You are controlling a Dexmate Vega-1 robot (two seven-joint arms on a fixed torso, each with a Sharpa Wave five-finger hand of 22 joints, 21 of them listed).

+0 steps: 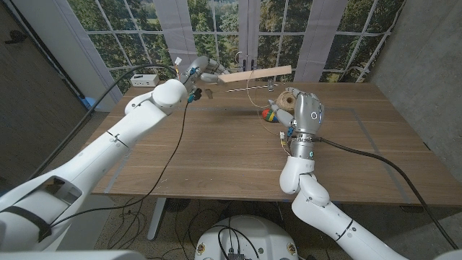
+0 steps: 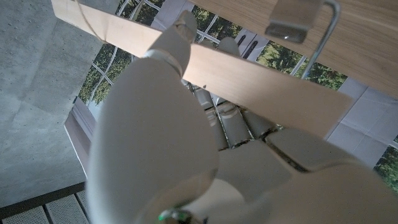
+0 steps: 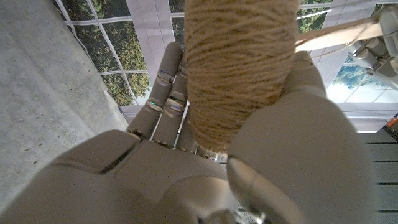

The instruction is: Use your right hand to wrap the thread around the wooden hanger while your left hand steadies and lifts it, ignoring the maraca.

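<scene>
In the head view the left robot hand [image 1: 198, 70] grips the hanger [image 1: 256, 74] near its left end and holds it lifted above the far side of the table [image 1: 216, 155], at upper centre of the frame. The hanger's long axis runs left to right, tilting slightly up toward the right. The right robot hand [image 1: 302, 108] grips the twine spool [image 3: 236, 68] just below and right of the hanger's free end. A loose thread [image 1: 250, 90] loops between spool and hanger. The maraca [image 1: 269, 114] lies on the table just left of the right robot hand. The free end is nearer the right robot hand, but the thread crosses the hanger near its middle.
</scene>
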